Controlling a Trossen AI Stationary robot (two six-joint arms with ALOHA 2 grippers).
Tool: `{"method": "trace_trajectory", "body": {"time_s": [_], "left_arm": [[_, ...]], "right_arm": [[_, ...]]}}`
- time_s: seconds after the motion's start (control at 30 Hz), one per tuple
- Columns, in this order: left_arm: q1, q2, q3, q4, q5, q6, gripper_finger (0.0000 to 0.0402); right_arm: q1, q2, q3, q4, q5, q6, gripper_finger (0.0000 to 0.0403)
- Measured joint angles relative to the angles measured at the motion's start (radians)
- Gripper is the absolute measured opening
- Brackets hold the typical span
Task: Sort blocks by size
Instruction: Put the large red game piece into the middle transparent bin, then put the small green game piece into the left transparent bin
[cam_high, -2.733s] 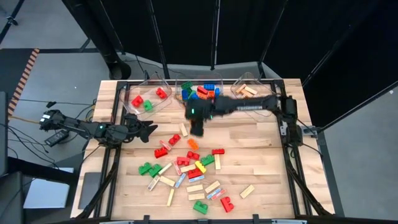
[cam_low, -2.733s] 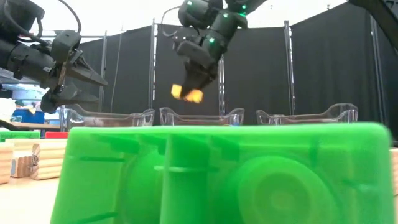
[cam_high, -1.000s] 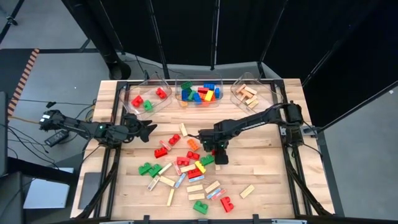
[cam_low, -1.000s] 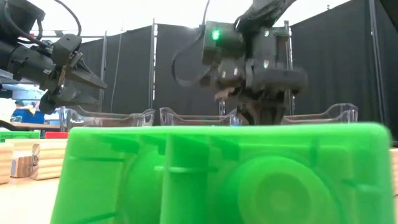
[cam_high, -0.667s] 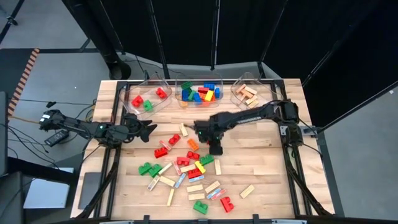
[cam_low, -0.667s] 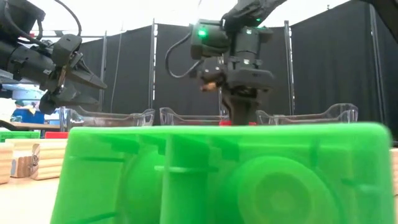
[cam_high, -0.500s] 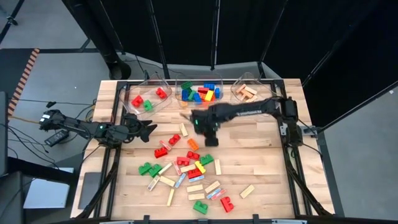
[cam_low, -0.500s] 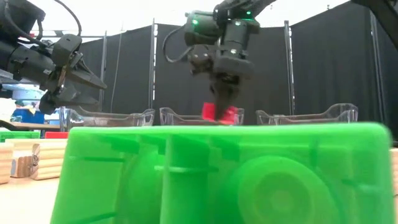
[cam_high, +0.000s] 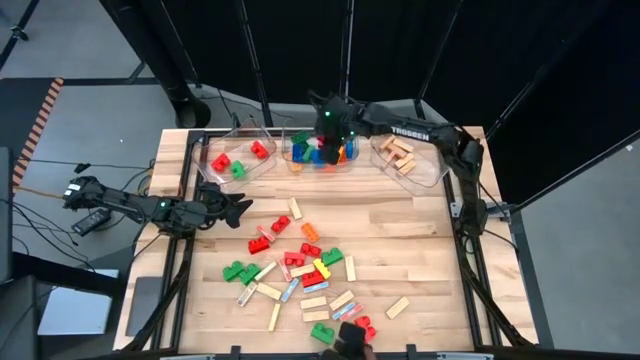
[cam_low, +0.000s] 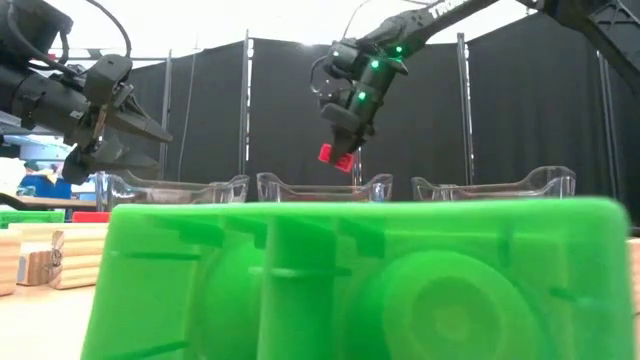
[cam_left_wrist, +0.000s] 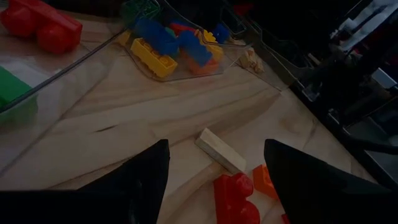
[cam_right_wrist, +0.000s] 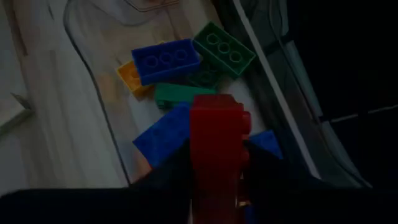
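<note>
Many blocks (cam_high: 300, 268), coloured studded bricks and tan wooden bars, lie scattered on the middle and near part of the wooden table. My right gripper (cam_high: 326, 142) hangs over the middle clear bin (cam_high: 345, 163) at the far edge, shut on a red block (cam_right_wrist: 214, 130). In the low view this red block (cam_low: 337, 156) shows under the fingertips, above the bins. My left gripper (cam_high: 243, 207) waits open at the table's left, a little above the top. In its wrist view a tan bar (cam_left_wrist: 220, 150) and a red brick (cam_left_wrist: 236, 196) lie ahead of the left gripper (cam_left_wrist: 214, 168). My right gripper pinches the red block by two opposite sides (cam_right_wrist: 198, 155) between its two fingers. The fingers slant down toward the left. The block sticks out beyond the fingertips and hangs clear above the blue, green and yellow bricks in the middle bin.
Three clear bins stand in a row at the far edge. The left bin (cam_high: 226, 176) holds red and green bricks, the middle one mixed coloured bricks, the right bin (cam_high: 425, 170) tan bars. A green brick (cam_low: 360, 280) fills the low view's foreground.
My right gripper has taken the red block up from the scattered blocks at the table's middle. It has risen and swung toward the far edge and somewhat left, turning as it went. The block now hangs over the middle bin. The left arm has kept still.
</note>
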Motion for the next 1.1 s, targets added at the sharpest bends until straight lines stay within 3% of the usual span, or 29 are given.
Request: {"method": "trace_trajectory", "body": {"time_s": [0.17, 0.3, 0.37, 0.47, 0.57, 0.7, 0.83, 1.1], "left_arm": [[0.000, 0.000, 0.000, 0.000, 0.000, 0.000, 0.0269], [0.000, 0.000, 0.000, 0.000, 0.000, 0.000, 0.0269], [0.000, 0.000, 0.000, 0.000, 0.000, 0.000, 0.0269], [0.000, 0.000, 0.000, 0.000, 0.000, 0.000, 0.0269], [0.000, 0.000, 0.000, -0.005, -0.003, 0.001, 0.0269], [0.000, 0.000, 0.000, -0.008, -0.017, 0.031, 0.0269], [0.000, 0.000, 0.000, -0.007, -0.020, 0.044, 0.0269], [0.000, 0.000, 0.000, -0.007, -0.019, 0.045, 0.0269]], "right_arm": [[0.003, 0.000, 0.000, -0.007, 0.020, -0.015, 0.0274], [0.025, 0.000, 0.000, -0.050, 0.017, 0.053, 0.0327], [0.047, 0.000, 0.000, -0.101, -0.080, 0.100, 0.0327], [0.117, 0.000, 0.000, -0.230, -0.307, 0.135, 0.0307], [0.239, -0.002, -0.025, -0.288, -0.418, 0.071, 0.0284], [0.419, 0.000, -0.070, -0.263, -0.399, -0.072, 0.0260], [0.540, 0.009, -0.137, -0.163, -0.265, -0.162, 0.0253], [0.607, 0.010, -0.227, 0.006, -0.238, -0.045, 0.0272]]}}
